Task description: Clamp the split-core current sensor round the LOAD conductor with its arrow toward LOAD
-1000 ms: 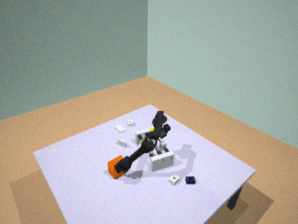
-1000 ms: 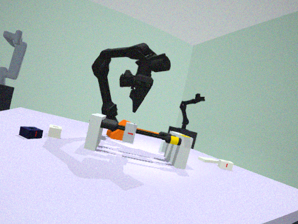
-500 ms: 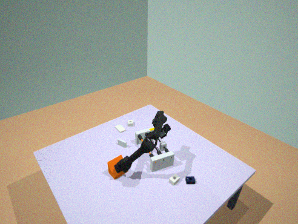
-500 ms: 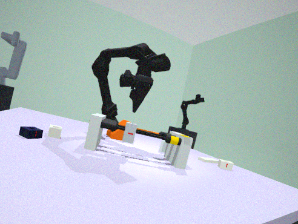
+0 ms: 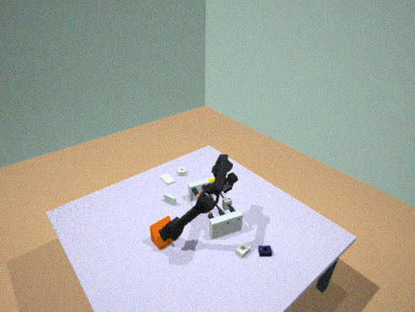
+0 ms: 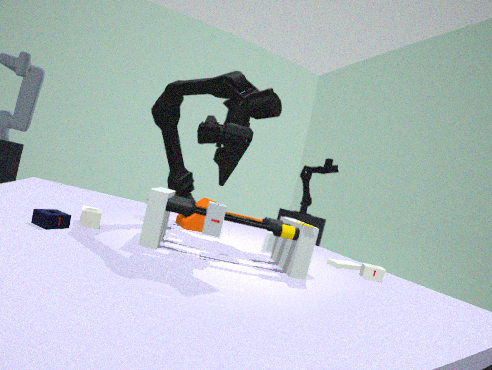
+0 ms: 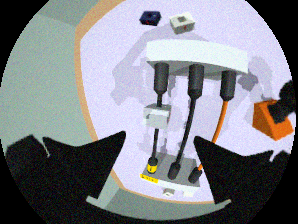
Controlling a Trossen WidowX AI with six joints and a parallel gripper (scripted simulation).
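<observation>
The light grey sensor (image 5: 227,203) (image 6: 214,227) (image 7: 157,117) sits on the outer black conductor (image 7: 156,141), between the two white end blocks. A red mark shows on its side in the exterior view; which way it points is too small to tell. It looks like a closed block round the conductor, but the latch cannot be made out. This conductor carries a yellow band (image 6: 288,231) (image 7: 152,165) at one end, beside a yellow marker (image 7: 149,178) whose lettering is unreadable. My gripper (image 6: 221,183) (image 7: 160,137) is open and empty, above the conductors and clear of the sensor.
A middle black conductor (image 7: 189,120) and an orange one (image 7: 219,122) run alongside, between the near white block (image 5: 226,226) (image 7: 197,54) and the far block. A dark blue block (image 5: 265,250) (image 6: 51,219) (image 7: 150,18) and several pale pieces lie around. An orange block (image 5: 161,233) stands at the arm's base.
</observation>
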